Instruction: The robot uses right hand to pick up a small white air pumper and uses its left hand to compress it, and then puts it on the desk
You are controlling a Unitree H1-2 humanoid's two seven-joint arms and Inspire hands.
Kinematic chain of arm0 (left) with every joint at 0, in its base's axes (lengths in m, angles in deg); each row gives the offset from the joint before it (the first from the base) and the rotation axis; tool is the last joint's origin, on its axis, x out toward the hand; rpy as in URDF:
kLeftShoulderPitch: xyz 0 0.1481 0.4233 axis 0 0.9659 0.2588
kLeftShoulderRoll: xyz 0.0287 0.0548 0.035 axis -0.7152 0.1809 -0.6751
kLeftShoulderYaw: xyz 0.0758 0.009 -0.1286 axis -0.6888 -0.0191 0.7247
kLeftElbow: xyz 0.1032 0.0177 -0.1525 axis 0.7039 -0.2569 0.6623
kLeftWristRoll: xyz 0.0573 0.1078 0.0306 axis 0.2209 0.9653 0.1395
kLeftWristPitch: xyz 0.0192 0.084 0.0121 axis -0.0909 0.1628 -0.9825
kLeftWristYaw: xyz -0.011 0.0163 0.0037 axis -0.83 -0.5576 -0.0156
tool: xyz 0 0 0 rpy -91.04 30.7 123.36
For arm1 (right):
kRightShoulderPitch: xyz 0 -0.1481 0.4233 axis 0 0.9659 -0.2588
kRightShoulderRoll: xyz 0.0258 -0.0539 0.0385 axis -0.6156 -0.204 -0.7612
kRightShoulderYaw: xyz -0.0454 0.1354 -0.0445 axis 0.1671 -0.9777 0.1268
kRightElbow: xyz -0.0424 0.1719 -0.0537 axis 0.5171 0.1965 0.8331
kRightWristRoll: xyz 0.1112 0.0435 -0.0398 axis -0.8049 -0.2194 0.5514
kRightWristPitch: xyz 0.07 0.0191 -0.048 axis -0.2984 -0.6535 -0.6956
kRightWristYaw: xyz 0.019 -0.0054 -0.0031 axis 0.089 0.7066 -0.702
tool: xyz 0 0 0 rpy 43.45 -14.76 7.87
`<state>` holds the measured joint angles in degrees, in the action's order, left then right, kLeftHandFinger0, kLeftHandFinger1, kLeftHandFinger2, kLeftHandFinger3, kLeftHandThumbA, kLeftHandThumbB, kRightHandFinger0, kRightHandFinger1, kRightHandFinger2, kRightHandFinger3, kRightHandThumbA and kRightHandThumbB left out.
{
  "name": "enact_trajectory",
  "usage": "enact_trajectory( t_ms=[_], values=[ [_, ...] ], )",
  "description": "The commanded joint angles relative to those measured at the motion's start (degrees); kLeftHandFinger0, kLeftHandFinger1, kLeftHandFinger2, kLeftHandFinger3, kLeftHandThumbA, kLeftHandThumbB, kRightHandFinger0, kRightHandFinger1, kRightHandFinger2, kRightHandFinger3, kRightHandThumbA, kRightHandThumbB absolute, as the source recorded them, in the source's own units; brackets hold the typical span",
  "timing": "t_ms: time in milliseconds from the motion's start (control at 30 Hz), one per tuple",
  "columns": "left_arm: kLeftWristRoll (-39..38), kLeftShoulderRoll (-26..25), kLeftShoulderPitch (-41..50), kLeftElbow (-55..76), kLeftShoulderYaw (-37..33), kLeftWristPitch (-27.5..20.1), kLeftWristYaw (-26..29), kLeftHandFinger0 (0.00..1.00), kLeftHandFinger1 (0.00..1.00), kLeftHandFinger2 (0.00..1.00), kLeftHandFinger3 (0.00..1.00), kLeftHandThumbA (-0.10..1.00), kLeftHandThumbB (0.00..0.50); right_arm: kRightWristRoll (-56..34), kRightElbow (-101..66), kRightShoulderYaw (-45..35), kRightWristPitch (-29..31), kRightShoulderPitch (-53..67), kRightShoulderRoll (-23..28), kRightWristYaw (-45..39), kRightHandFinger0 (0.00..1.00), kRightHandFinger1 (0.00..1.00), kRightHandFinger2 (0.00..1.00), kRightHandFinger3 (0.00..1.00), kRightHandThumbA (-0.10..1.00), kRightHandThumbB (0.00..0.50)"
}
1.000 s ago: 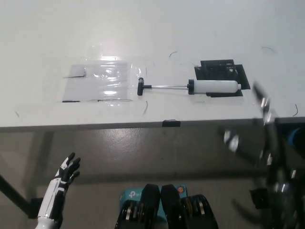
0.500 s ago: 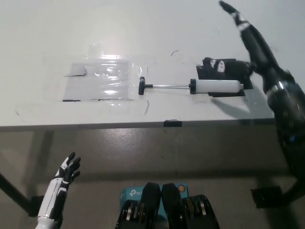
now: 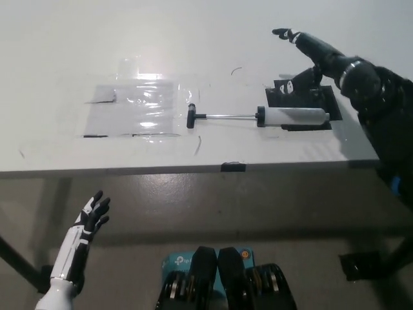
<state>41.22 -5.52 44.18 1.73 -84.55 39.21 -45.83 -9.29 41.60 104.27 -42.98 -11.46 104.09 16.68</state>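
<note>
Right hand (image 3: 308, 55) hovers open above the air pumper (image 3: 261, 117) on the counter (image 3: 193, 39); left hand (image 3: 90, 216) open below its edge

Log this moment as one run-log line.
right hand: open, above desk past pump | pump: on desk, rod extended, untouched | left hand: open, below desk edge

1. The white desk (image 3: 193, 39) fills the top part of the view.
2. A small white air pumper (image 3: 258, 117) lies flat on it, with its rod pulled out to the left.
3. The pump's white end lies on a black mat (image 3: 326, 97).
4. A clear plastic sheet (image 3: 135, 106) lies flat, just left of the pump's black handle.
</note>
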Motion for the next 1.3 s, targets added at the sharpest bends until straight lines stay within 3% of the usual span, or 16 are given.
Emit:
enact_trajectory(
  t_ms=[0, 300, 433, 967, 1267],
  values=[
    [-0.7, -1.3, 0.2, 0.6, 0.4, -1.7, -1.2, 1.00, 1.00, 1.00, 1.00, 1.00, 0.139, 1.4, 3.5, 0.8, 3.0, -4.0, -1.2, 0.6, 1.00, 1.00, 1.00, 1.00, 0.86, 0.447],
    [0.1, -1.6, -0.9, -0.4, -0.3, -1.6, -1.0, 1.00, 1.00, 1.00, 1.00, 1.00, 0.145, 2.0, 13.7, 0.8, 5.6, -6.7, -2.6, 3.3, 1.00, 1.00, 1.00, 1.00, 0.89, 0.429],
    [0.0, -1.6, 0.4, 0.2, -0.6, -2.3, -1.3, 1.00, 1.00, 1.00, 1.00, 1.00, 0.147, 2.4, 14.0, 1.1, 4.4, -6.0, -3.6, 2.7, 1.00, 1.00, 1.00, 1.00, 0.88, 0.459],
    [0.8, -2.4, 1.1, 1.6, -0.4, -1.3, -0.7, 1.00, 1.00, 1.00, 1.00, 1.00, 0.146, 4.6, 19.0, 3.6, 5.9, -6.8, -5.9, 3.5, 1.00, 1.00, 1.00, 1.00, 0.90, 0.478],
    [1.1, -2.9, 1.7, 2.0, -0.4, -1.9, -0.4, 1.00, 1.00, 1.00, 1.00, 1.00, 0.129, 6.2, 21.3, 5.5, 5.7, -7.4, -6.5, 2.3, 1.00, 1.00, 1.00, 1.00, 0.89, 0.453]
  ],
)
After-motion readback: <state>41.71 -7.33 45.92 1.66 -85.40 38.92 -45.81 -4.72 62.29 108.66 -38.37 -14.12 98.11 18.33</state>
